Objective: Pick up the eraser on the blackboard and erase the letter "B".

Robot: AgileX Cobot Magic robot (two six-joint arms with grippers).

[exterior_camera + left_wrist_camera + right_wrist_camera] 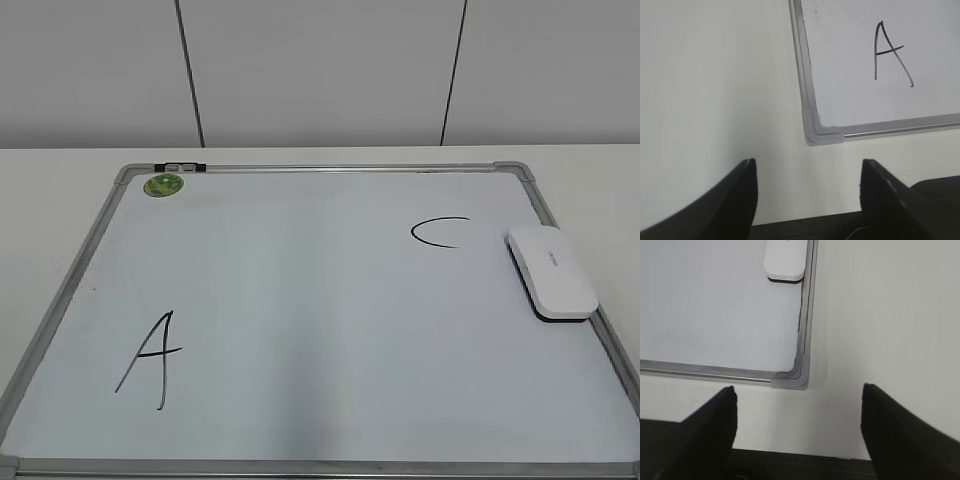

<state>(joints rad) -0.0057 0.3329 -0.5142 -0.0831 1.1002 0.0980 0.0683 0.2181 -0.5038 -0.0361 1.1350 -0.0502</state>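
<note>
Eraser (552, 271): white block, dark underside, lying flat on your board (300, 300) at its right edge, just right of the "C" (438, 232). No "B" shows on the surface. "A" (150, 358): near-left area. Green magnet (163, 184): far-left corner. Left gripper (807, 192): your fingers spread apart, empty, above the table (715, 90) off the near-left corner. Right gripper (797, 422): spread, empty, off the near-right corner.

Bright even light, faint soft shadows, no glare, wrist views slightly soft
</note>
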